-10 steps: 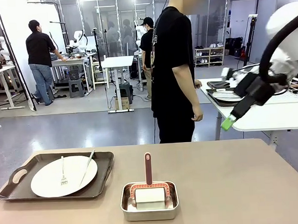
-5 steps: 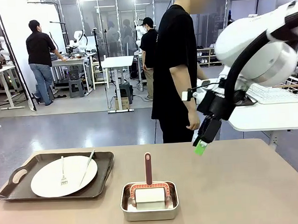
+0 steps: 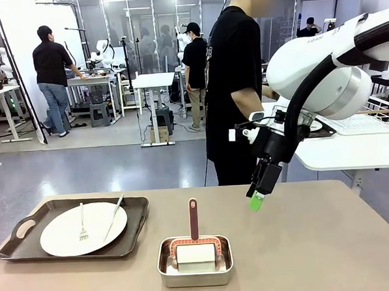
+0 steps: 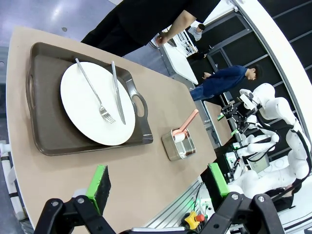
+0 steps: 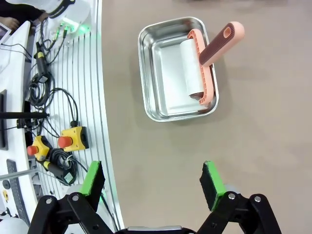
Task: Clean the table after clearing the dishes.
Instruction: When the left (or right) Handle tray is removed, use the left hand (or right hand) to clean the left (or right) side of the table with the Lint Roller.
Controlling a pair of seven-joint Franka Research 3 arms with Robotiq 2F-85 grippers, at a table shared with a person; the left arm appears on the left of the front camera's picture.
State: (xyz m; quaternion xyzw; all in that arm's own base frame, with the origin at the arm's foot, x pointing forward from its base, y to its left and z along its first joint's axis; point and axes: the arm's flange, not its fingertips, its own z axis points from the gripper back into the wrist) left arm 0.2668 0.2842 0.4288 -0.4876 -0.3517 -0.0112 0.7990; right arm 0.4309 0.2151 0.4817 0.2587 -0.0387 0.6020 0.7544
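Plainly, right end effector [image 5: 152, 179] gapes wide, gripping nothing.

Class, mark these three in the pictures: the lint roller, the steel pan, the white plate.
lint roller [image 5: 188, 68], right wrist view, on its white roll.
steel pan [image 5: 165, 84], right wrist view, on its bare floor.
white plate [image 3: 61, 236], front view, on its bare left side.

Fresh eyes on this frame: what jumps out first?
The right gripper hangs, jaws open, above the far right of the table, a person in black standing behind it. At left, a white plate with fork and knife lies on a dark tray; front middle, a steel pan holds a pink-handled roller.
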